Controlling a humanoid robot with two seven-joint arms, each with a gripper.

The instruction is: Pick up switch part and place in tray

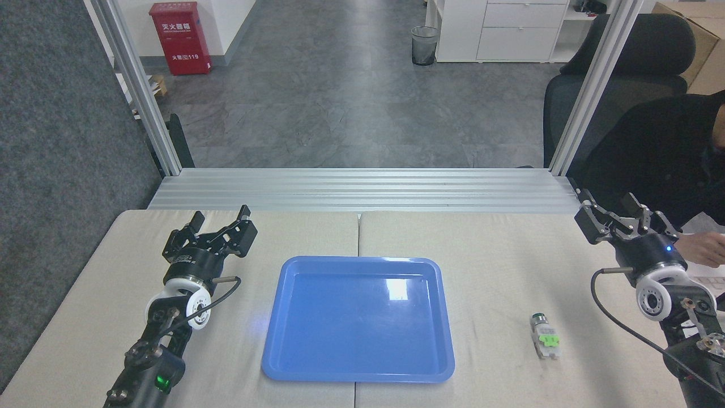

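Beige table [498, 243], bare blue tray [358, 318], switch part [545, 336] right, both claws [221, 222] [614, 212] released, seated person [662, 153] behind.

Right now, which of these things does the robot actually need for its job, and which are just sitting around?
Needed for the job:
- switch part, lying on the table right of the tray
- tray, blue, nothing in it
- right gripper, the nearer one to the part, open

Just there:
- left gripper, open, idle
- red box
- bin
- office chair
- person's hand
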